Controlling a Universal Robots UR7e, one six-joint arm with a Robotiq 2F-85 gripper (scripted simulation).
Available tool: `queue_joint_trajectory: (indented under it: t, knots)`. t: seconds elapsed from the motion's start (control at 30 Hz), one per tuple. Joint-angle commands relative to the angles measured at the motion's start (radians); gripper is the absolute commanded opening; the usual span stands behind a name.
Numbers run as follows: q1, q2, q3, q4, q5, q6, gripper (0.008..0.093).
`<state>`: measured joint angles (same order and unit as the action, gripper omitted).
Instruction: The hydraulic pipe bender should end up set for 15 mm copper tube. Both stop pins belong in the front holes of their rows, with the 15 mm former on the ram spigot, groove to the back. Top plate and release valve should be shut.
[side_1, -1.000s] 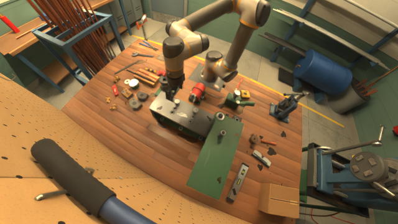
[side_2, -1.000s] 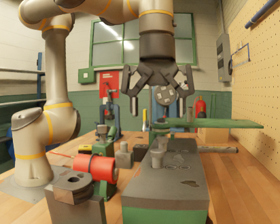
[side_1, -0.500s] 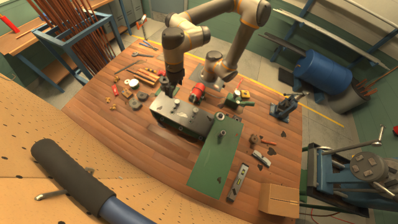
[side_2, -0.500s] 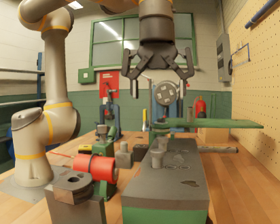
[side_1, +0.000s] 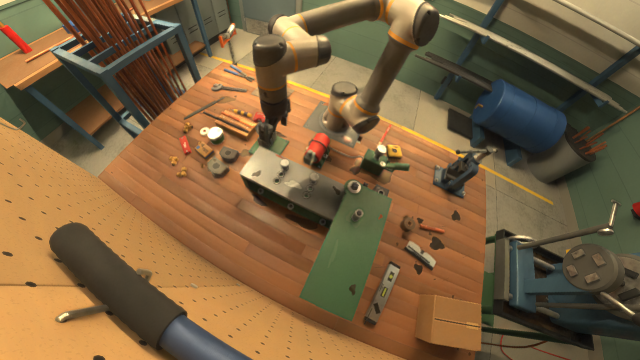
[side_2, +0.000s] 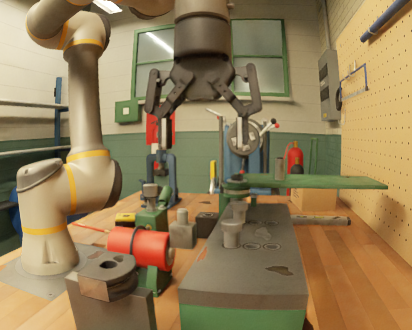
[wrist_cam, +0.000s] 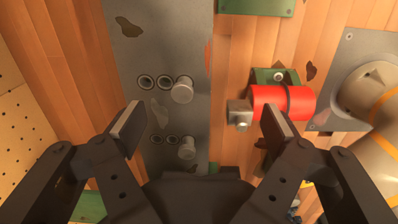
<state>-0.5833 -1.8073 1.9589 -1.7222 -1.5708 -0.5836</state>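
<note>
The former under my gripper is partly hidden by it in the side camera; it is a dark grooved block on a small stand at the bender's near end. The bender's grey bed has two stop pins, each standing in the hole of its row nearest the red ram. The ram's bare spigot sticks up from a grey block. The green top plate is swung open to the side. Above the bed's end my gripper hangs open and empty.
Behind the bender stand my arm's base and a green pump unit. Other formers, fittings and hand tools lie left of the bed. A spirit level, a cardboard box and a blue vice sit to the right.
</note>
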Motion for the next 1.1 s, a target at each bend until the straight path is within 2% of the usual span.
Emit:
queue_joint_trajectory:
  t: [0.0,0.37,0.57,0.77,1.07]
  knots:
    - [-0.019,-0.007,0.004,0.001,0.0,-0.018,0.0934]
    - [-0.253,-0.07,0.049,0.02,0.0,-0.252,0.0934]
    - [-0.344,-0.081,0.056,0.024,0.0,-0.344,0.0934]
    - [-0.383,-0.084,0.058,0.025,0.0,-0.383,0.0934]
    - [-0.387,-0.085,0.058,0.025,0.0,-0.388,0.0934]
